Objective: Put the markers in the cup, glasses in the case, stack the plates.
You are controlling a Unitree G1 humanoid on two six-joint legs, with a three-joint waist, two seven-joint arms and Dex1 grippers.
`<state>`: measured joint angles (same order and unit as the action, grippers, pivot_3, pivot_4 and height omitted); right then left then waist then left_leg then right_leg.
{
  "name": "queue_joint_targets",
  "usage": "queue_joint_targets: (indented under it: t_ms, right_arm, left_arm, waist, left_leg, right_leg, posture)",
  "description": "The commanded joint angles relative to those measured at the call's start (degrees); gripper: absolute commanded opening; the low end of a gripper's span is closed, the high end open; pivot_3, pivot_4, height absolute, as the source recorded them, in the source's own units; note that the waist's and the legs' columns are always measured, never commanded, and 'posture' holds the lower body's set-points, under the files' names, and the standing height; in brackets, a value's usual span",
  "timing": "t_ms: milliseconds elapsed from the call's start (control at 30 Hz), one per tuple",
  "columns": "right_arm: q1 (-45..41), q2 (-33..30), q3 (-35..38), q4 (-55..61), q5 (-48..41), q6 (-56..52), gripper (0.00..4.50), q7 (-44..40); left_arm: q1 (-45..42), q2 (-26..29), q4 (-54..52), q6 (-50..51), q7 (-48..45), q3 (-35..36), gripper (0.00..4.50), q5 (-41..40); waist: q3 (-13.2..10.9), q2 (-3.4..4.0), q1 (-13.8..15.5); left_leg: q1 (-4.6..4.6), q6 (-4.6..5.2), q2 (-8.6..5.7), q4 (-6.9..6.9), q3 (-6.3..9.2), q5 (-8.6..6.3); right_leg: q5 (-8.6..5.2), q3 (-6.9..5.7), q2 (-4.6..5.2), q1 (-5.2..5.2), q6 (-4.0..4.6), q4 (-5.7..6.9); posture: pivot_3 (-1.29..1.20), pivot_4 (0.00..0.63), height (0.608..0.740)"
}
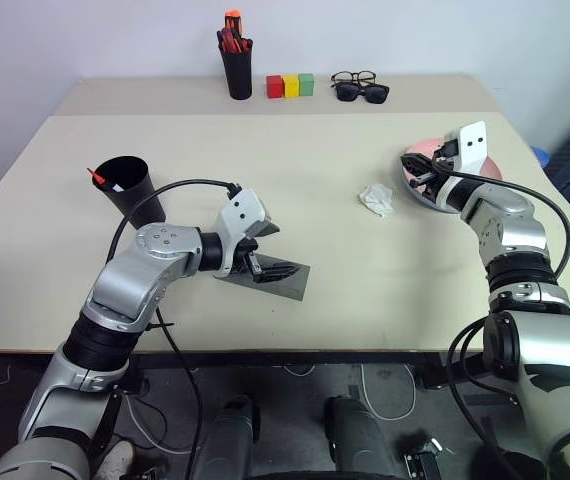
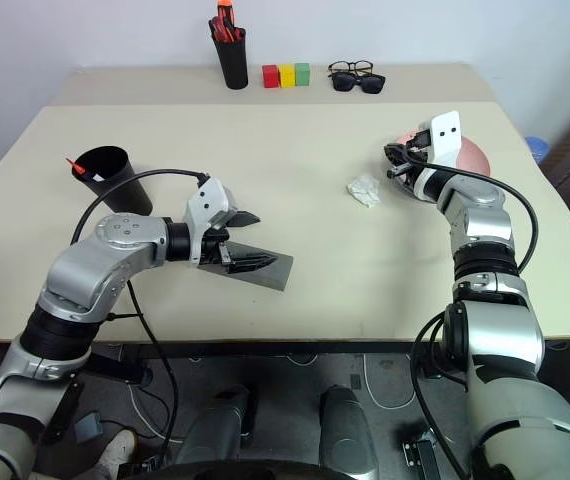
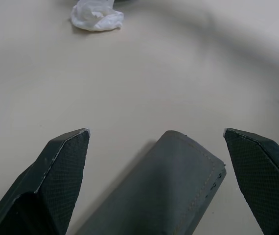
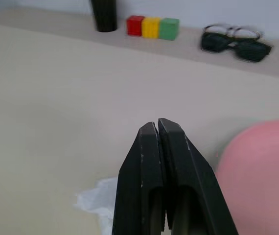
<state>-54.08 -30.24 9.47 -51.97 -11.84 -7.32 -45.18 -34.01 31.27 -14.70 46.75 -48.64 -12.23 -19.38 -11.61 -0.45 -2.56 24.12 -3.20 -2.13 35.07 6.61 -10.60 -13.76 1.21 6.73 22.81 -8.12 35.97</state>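
The black cup (image 1: 128, 187) stands at the table's left with a red marker tip (image 1: 95, 175) poking over its rim. Near the front edge lies the grey case (image 1: 287, 281), lid down; it also appears in the left wrist view as the case (image 3: 169, 191). My left gripper (image 1: 270, 250) is open, its fingers either side of the case's end. At the right, the salmon pink plate (image 1: 487, 166) lies flat, and my right gripper (image 2: 395, 160) is shut on nothing, hovering over its left edge. The glasses are in view.
A crumpled white tissue (image 1: 377, 200) lies left of the pink plate. Along the back stand a black pen holder (image 1: 236, 68) with orange-red pens, three coloured blocks (image 1: 290, 85), clear spectacles (image 1: 353, 77) and dark sunglasses (image 1: 365, 92).
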Motion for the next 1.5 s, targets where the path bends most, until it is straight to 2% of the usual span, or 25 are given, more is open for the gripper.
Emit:
queue_joint_targets:
  t_ms: [33, 200, 467, 867, 967, 1100, 1133, 1367, 1500]
  right_arm:
    - [1.6, 0.2, -0.5, 3.4, -1.1, -1.7, 0.83, -3.7]
    - [4.9, 1.1, -3.6, 4.8, 2.7, 3.4, 3.30, -1.9]
    - [6.2, 2.2, -6.2, 3.2, 6.7, 10.3, 3.30, 0.8]
    - [0.0, 5.3, -7.9, -12.8, 12.5, 19.6, 3.30, 11.5]
    - [-2.2, 5.5, -6.8, -15.3, 12.1, 20.1, 2.41, 13.8]
    - [-3.0, 5.4, -7.1, -16.4, 13.0, 21.3, 0.38, 15.3]
    - [-3.1, 5.3, -7.1, -16.6, 13.1, 21.4, 0.06, 15.4]
    - [-2.8, 4.4, -6.5, -15.7, 13.0, 22.4, 0.06, 15.5]
    - [-4.9, 3.2, -2.7, -14.4, 9.5, 21.8, 0.06, 15.3]
  left_arm:
    - [0.1, 0.0, -1.7, -0.4, 0.3, 0.8, 4.50, -0.7]
    - [0.5, 0.4, -2.2, 0.1, 0.5, 0.9, 4.50, -0.9]
    - [0.7, 1.0, -2.7, 0.5, 0.6, 0.9, 4.50, -1.2]
    - [1.7, 2.5, -5.5, 2.8, 2.4, 2.2, 4.50, -2.4]
    - [2.1, 2.7, -6.1, 3.4, 3.3, 2.4, 4.50, -2.7]
    - [2.5, 2.7, -6.5, 3.6, 4.0, 2.4, 4.50, -3.1]
    - [2.6, 2.7, -6.6, 3.6, 4.1, 2.3, 4.50, -3.2]
    - [2.4, 1.9, -5.9, 3.1, 4.6, 1.8, 4.50, -3.2]
    - [2.1, 1.2, -5.2, 2.5, 4.6, 1.5, 4.50, -3.1]
  waist:
    - [0.0, 0.00, 0.0]
    - [0.0, 0.00, -0.1]
    - [0.0, 0.00, -0.1]
    - [0.0, 0.00, -0.2]
    - [0.0, 0.00, -0.2]
    - [0.0, 0.00, -0.2]
    - [0.0, 0.00, -0.1]
    - [0.0, 0.00, -0.2]
    - [0.0, 0.01, -0.2]
  left_leg:
    - [0.00, 0.00, 0.00, 0.00, 0.01, 0.00]
    - [0.00, 0.00, 0.00, 0.00, 0.00, 0.00]
    - [-0.01, -0.01, 0.00, 0.01, 0.00, 0.00]
    - [-0.02, -0.02, 0.00, -0.02, 0.00, 0.01]
    - [-0.02, -0.02, 0.00, -0.03, 0.01, 0.01]
    - [-0.02, -0.03, 0.00, -0.03, 0.01, 0.02]
    - [-0.02, -0.03, 0.00, -0.03, 0.01, 0.02]
    - [-0.03, -0.03, 0.00, -0.03, 0.01, 0.02]
    - [-0.03, -0.03, 0.00, -0.03, 0.01, 0.02]
  right_leg:
    - [0.00, -0.01, 0.00, 0.00, 0.00, 0.00]
    - [0.00, 0.00, 0.00, 0.01, 0.00, 0.02]
    - [0.00, 0.00, 0.00, 0.03, 0.00, 0.04]
    - [0.00, 0.02, 0.00, 0.03, 0.02, 0.04]
    - [0.00, 0.02, -0.01, 0.04, 0.02, 0.04]
    - [0.00, 0.02, -0.01, 0.04, 0.02, 0.04]
    - [0.00, 0.02, -0.01, 0.04, 0.02, 0.04]
    - [0.00, 0.02, -0.01, 0.03, 0.02, 0.04]
    - [0.00, 0.03, -0.01, 0.03, 0.02, 0.04]
  posture:
    - [0.00, 0.150, 0.740]
    - [0.00, 0.150, 0.740]
    - [0.00, 0.150, 0.740]
    - [0.00, 0.150, 0.740]
    - [0.00, 0.150, 0.740]
    - [0.00, 0.150, 0.740]
    - [0.00, 0.150, 0.740]
    - [0.00, 0.150, 0.740]
    - [0.00, 0.150, 0.740]
